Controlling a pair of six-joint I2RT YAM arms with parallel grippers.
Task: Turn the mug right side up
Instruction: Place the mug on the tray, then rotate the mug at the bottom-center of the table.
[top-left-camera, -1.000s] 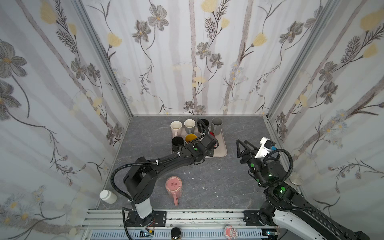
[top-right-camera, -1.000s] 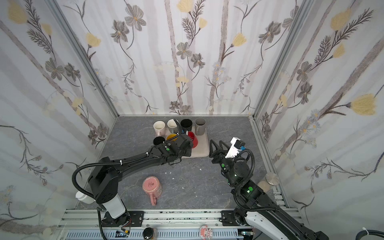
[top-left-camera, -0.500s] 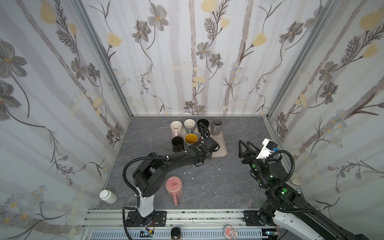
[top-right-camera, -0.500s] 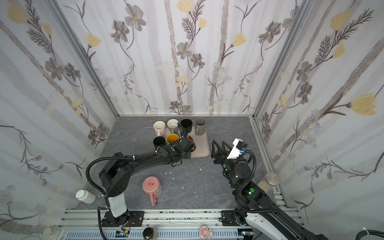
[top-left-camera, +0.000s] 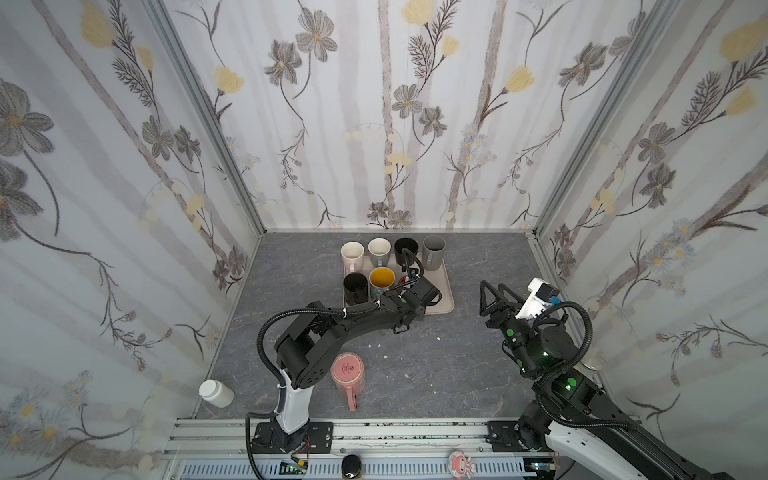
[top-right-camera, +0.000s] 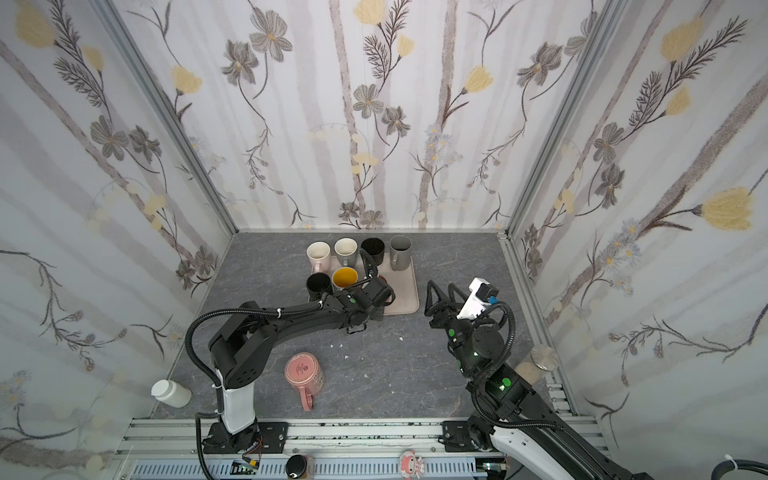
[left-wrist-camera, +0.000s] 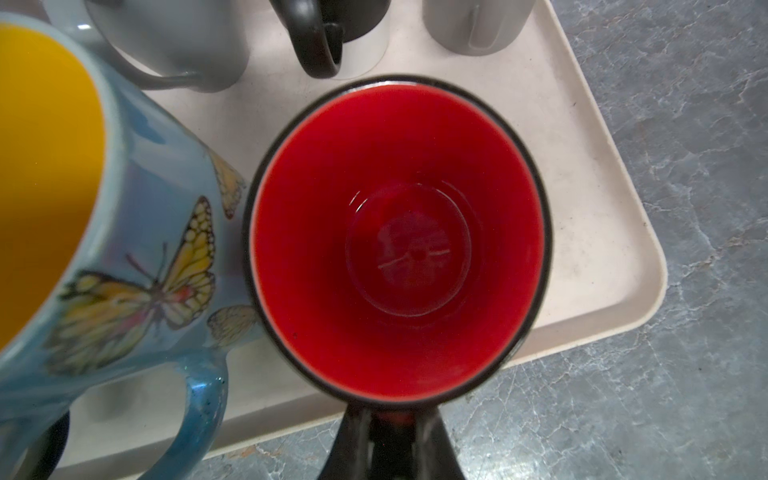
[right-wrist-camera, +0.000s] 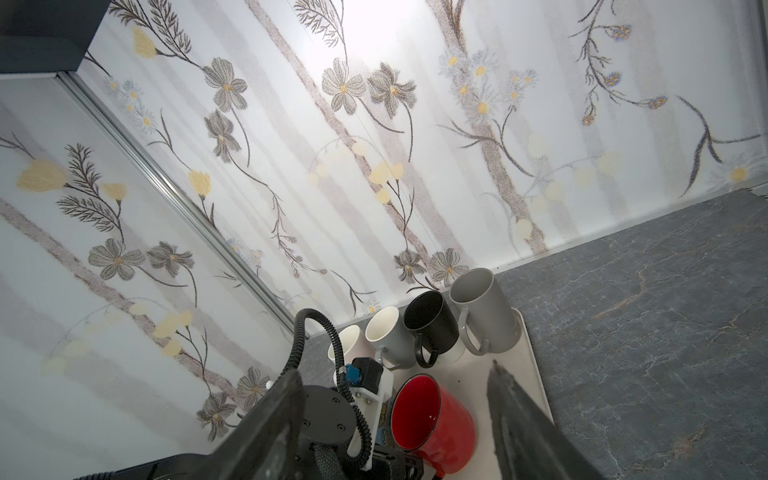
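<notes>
A red mug (left-wrist-camera: 399, 249) stands mouth up on the beige tray (left-wrist-camera: 602, 249), beside a blue butterfly mug (left-wrist-camera: 124, 266). My left gripper (left-wrist-camera: 390, 419) is shut on the red mug's handle at the tray's near edge. In both top views the left arm hides most of this mug, leaving a red sliver (top-left-camera: 402, 281). A pink mug (top-left-camera: 348, 372) sits base up on the table in front, handle toward the front rail. My right gripper (top-left-camera: 491, 286) hovers open to the right of the tray with nothing in it; its wrist view shows the red mug (right-wrist-camera: 432, 419) between its fingers, farther off.
The tray (top-left-camera: 442, 299) also carries several upright mugs: cream, grey, black and tall grey (top-left-camera: 433, 253) in the back row, another black one (top-left-camera: 355, 288) in front. A white bottle (top-left-camera: 216, 392) lies at the front left. Patterned walls enclose three sides.
The right gripper's jaws are about as open as before and it has drifted slightly right. The left arm's elbow has shifted while its gripper stayed at the tray.
</notes>
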